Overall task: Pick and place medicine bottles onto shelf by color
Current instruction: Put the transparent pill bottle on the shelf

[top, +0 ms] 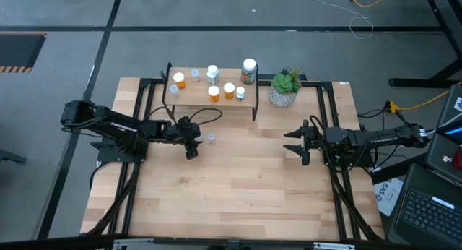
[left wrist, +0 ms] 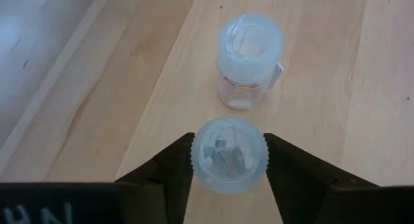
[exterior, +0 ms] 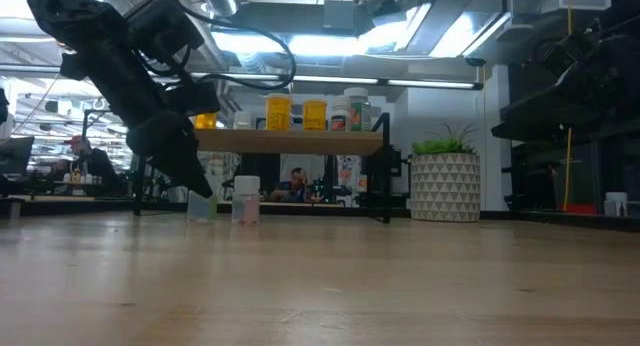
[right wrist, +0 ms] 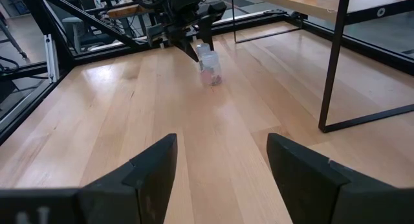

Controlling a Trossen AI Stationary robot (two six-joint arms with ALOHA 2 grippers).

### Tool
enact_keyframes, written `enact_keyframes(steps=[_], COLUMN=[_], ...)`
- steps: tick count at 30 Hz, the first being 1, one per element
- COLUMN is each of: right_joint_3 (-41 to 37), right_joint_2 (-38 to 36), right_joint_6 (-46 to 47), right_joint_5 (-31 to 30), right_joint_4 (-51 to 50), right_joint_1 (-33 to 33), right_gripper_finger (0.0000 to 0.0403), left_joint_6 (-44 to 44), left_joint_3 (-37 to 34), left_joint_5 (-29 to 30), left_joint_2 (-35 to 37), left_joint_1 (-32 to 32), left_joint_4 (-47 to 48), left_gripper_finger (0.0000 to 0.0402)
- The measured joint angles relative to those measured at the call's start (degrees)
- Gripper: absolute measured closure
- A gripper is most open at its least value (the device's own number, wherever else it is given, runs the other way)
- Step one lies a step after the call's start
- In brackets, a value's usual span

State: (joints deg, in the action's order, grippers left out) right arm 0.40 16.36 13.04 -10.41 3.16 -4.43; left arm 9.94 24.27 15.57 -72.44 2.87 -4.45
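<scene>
Robotics lab: framed workbench point(top: 238, 199), laptop point(top: 433, 214), floor cables point(top: 361, 22).

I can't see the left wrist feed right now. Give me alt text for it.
The left claw has its two dark fingers against the pale cap of a clear medicine bottle standing on the wooden table. A second clear bottle with a pale cap stands just beyond it, upright and untouched.

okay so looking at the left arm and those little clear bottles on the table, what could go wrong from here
The left tool has its fingers either side of one clear bottle, and a second clear bottle stands right next to it, so lifting or swinging could knock that neighbour over. The shelf is already crowded with bottles, so placing could bump them.
</scene>
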Motion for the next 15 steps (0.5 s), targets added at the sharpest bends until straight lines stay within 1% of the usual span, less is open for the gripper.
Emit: enact_keyframes(steps=[7,12,15], right_joint_3=[0.00,0.00,-0.01], right_joint_2=[0.00,0.00,0.00], right_joint_6=[0.00,-0.01,0.00], right_joint_5=[-0.01,0.00,0.00], right_joint_4=[0.01,0.01,0.00], right_joint_1=[0.01,0.00,0.00], right_gripper_finger=[0.0162,0.0162,0.0162], left_joint_6=[1.47,2.44,3.30], left_joint_3=[0.07,0.25,2.00], left_joint_5=[-0.02,-0.02,0.00], left_joint_2=[0.37,3.39,6.66], left_joint_1=[-0.02,-0.02,-0.02], left_joint_4=[0.12,0.69,5.02], left_gripper_finger=[0.0264,0.0267,0.0267])
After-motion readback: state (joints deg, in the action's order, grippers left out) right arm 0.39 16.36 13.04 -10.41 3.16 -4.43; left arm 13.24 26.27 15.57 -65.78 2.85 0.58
